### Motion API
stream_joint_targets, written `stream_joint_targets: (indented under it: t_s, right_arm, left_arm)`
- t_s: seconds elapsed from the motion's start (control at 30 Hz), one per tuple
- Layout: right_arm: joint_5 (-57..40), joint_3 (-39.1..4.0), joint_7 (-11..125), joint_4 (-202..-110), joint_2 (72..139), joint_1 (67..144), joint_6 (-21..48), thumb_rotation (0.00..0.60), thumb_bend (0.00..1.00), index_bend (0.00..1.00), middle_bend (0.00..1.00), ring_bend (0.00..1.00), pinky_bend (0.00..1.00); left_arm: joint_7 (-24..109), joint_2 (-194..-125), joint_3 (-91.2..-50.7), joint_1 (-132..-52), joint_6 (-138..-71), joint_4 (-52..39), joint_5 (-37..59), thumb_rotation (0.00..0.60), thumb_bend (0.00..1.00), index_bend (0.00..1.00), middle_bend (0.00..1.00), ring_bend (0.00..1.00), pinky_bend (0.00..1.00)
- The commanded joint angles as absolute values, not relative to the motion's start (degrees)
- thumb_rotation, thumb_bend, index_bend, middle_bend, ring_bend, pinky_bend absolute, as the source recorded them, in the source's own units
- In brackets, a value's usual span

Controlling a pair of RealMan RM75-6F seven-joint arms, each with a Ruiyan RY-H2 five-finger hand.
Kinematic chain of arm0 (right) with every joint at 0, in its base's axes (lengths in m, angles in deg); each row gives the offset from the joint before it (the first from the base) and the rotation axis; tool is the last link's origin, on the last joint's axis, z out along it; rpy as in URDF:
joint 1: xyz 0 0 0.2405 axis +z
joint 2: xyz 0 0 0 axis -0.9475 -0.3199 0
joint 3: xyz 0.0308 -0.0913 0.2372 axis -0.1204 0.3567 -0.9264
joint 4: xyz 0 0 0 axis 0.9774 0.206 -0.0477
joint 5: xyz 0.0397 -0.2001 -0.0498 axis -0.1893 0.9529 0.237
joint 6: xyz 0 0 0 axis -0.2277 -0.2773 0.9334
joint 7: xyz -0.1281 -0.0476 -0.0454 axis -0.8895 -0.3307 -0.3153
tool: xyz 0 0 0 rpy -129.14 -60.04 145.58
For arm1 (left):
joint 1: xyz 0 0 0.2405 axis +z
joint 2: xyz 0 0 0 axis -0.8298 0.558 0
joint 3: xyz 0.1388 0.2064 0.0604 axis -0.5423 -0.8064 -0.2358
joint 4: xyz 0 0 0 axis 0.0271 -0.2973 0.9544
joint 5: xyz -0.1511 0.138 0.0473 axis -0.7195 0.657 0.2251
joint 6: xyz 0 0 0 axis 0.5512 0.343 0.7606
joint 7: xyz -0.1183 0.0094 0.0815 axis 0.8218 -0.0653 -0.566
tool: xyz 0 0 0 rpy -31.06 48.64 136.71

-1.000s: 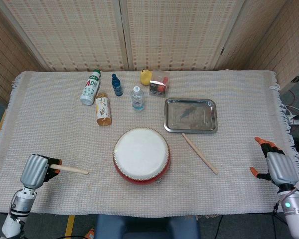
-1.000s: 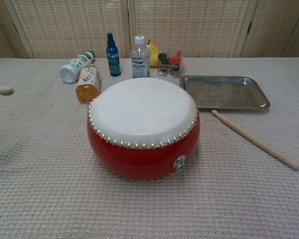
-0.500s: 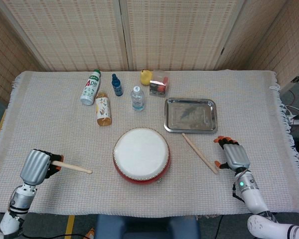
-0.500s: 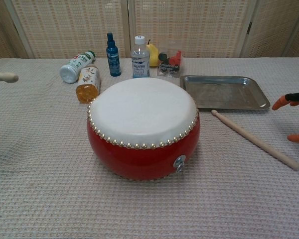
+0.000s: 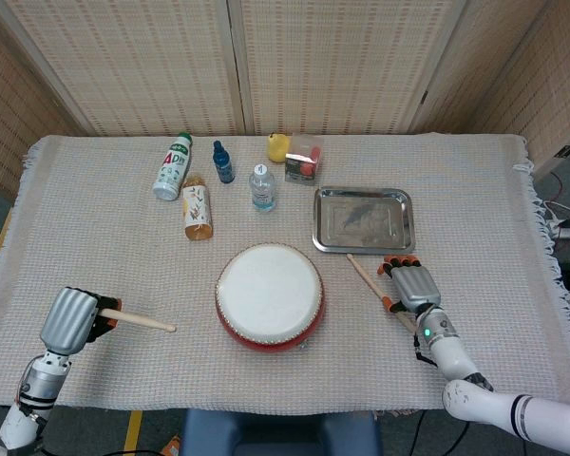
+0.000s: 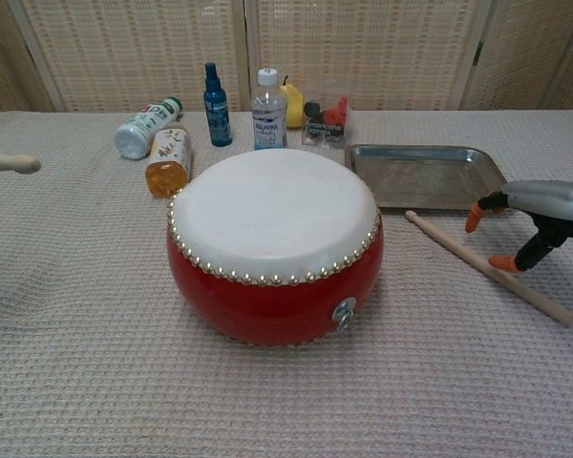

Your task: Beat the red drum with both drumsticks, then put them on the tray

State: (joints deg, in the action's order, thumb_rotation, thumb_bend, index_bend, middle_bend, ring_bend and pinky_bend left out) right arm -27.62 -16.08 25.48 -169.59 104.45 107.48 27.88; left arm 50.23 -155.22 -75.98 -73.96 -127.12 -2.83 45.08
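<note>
- Red drum (image 5: 270,295) is sitting mid-desk, unbeaten as far as one can judge.
- Left hand (image 5: 71,321) is gripping one drumstick (image 5: 138,321).
- Right hand (image 5: 410,284), fingers apart, is hovering over the second drumstick (image 6: 487,267), ungrasped.
- Tray (image 5: 364,219) is lying bare; beating and placing remain.

shiny metal tray (image 5: 364,219); rough woven tablecloth (image 5: 104,261).

Staged test room: woven screens (image 5: 294,62), cloth-covered table (image 5: 95,256).
</note>
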Motion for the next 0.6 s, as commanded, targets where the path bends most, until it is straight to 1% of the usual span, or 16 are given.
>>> stream_joint_targets:
  t_s: [0.03, 0.27, 0.43, 0.6]
  right_arm:
    - [-29.3, -15.9, 24.5, -168.7, 105.2, 109.0, 28.4, 0.564, 0.33, 0.28, 0.1, 0.0, 0.08]
    - [-31.9, -14.5, 22.9, -166.7, 107.1, 111.3, 29.0, 0.564, 0.33, 0.3, 0.1, 0.0, 0.08]
    - [-27.8, -13.4, 24.7, -167.5, 107.7, 111.3, 28.5, 0.564, 0.33, 0.31, 0.1, 0.0, 0.07]
    - [-22.2, -11.7, 26.5, -169.4, 107.6, 109.7, 25.7, 0.566, 0.33, 0.35, 0.1, 0.0, 0.07]
  left_arm:
    - [50.1, -155.3, -76.0, -74.0, -127.2, -2.9, 45.1, 0.6, 0.6, 1.0, 1.0, 1.0, 1.0]
    - [50.0, -155.5, -76.3, -74.0, -126.9, -3.2, 44.8, 0.6, 0.6, 1.0, 1.0, 1.0, 1.0]
    - [50.1, -155.5, -76.3, -74.0, -126.7, -3.4, 44.4, 0.6, 0.61, 1.0, 1.0, 1.0, 1.0]
    - [50.5, -155.6, -76.4, -74.0, -126.6, -3.6, 44.3, 0.6, 0.6, 1.0, 1.0, 1.0, 1.0]
